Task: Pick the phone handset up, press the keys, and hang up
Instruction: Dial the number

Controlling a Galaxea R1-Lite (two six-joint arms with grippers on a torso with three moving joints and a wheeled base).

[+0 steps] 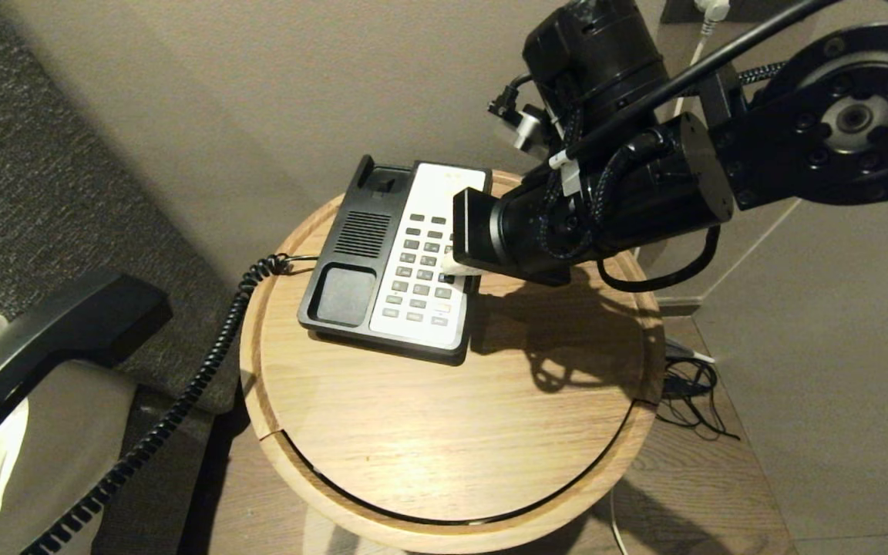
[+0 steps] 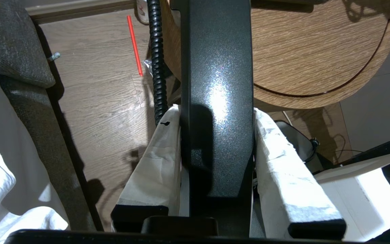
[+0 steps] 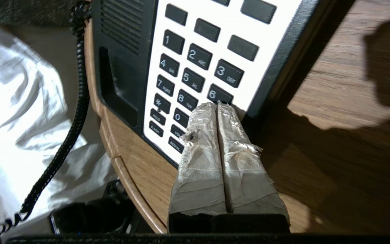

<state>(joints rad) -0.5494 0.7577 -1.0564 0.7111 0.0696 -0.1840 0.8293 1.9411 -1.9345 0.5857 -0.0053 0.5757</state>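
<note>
The phone handset is pinched lengthwise by the left gripper, while the right gripper, fingers pressed together, is tipped onto the keys near 6.

The keys on the white faceplate of the phone base carry white legends: 1; 2 with ABC; 3 with DEF; 4 with GHI; 5 with JKL; 6; 7 with PQRS; 8 with TUV; an asterisk; 0. Smaller keys in the outer column read HOLD and FLASH; two more read REDIAL and, partly hidden, VOL. No other text is legible elsewhere.
</note>
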